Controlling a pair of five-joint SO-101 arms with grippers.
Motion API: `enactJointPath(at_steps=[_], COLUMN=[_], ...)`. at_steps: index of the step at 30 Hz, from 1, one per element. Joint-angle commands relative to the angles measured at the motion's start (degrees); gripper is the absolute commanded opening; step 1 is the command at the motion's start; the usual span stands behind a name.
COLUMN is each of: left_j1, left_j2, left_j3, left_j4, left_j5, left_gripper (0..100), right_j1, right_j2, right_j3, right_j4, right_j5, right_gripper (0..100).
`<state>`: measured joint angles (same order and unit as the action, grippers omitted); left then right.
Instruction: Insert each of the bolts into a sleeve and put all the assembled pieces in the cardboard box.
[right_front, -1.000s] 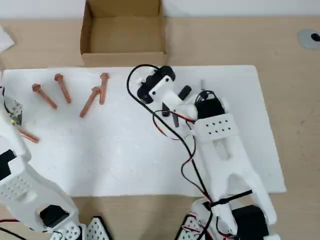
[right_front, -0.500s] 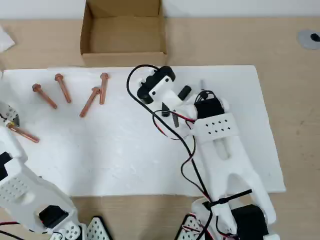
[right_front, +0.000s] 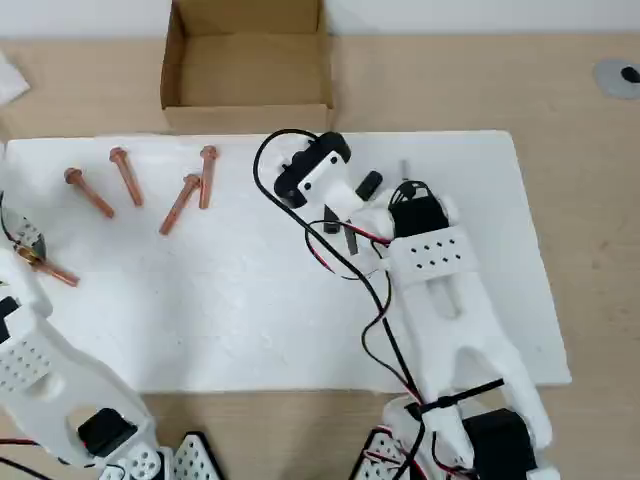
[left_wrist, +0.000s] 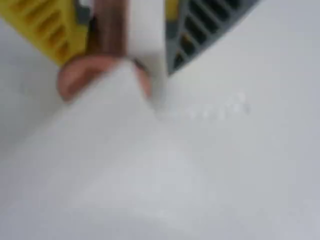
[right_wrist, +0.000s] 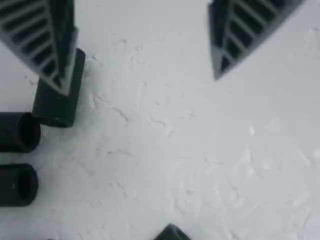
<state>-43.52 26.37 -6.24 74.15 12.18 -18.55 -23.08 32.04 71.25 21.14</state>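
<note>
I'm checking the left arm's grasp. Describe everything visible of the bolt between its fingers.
The bolt is copper-coloured, metal-looking, with a round shank and a wider rounded head. The left tool is open around the shank, between a yellow finger and a grey one, head sticking out past the fingertips. It sits near the left edge of the white foam sheet; whether the head touches the foam cannot be told.

Looks straight down from a fixed spot high over the table, far enough off to take in nearly the whole white foam sheet (right_front: 250, 300) and the cardboard box (right_front: 175, 70) at upper left of centre. From the left wrist, sits very near the foam, facing along a copper bolt (left_wrist: 107, 30), shared with the high frame's left edge. From the right wrist, looks closely down on black sleeves (right_wrist: 17, 132), shared with the high frame's centre.
</note>
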Motion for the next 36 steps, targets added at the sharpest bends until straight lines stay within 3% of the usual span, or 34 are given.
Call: enactJointPath(at_steps=[1, 5, 9, 15, 18, 22, 26, 31, 36], left_j1=[0.18, 0.18, 0.18, 1.58, 4.48, 7.12, 9.23, 12.31, 14.33], left_j2=[0.57, 0.84, 0.84, 0.31, -0.75, -6.81, -17.19, -31.08, -45.14], left_j3=[-0.26, -0.26, -0.18, -0.26, -3.25, -7.3, -8.0, -2.11, 9.14], left_j4=[-2.02, -2.11, -2.2, -0.35, 4.84, 11.25, 15.03, 15.38, 9.49], left_j5=[-0.18, -0.09, -0.09, -0.53, -4.31, -6.68, -10.64, -15.12, -16.53], left_gripper=[12, 12, 0, 1, 1, 1, 1, 1, 1], right_j1=[-0.75, -0.75, -0.75, -0.84, -1.89, -4.18, -4.26, -4.09, -4.09], right_j2=[-0.57, -0.31, -0.31, -0.22, -0.66, -0.22, 0.04, 5.41, 14.2], right_j3=[-3.3, -3.47, -3.47, -3.47, -4.53, -5.76, -5.49, -4.97, -6.64], right_j4=[-0.18, -0.18, -0.18, -0.18, -0.18, -3.43, -11.78, -15.65, -15.91], right_j5=[0.88, 0.88, 0.79, -0.18, -6.42, -21.54, -27.25, -33.58, -38.77], right_gripper=[22.4, 22.4, 22.4, 22.4, 22.6, 22.5, 22.5, 22.7, 22.7])
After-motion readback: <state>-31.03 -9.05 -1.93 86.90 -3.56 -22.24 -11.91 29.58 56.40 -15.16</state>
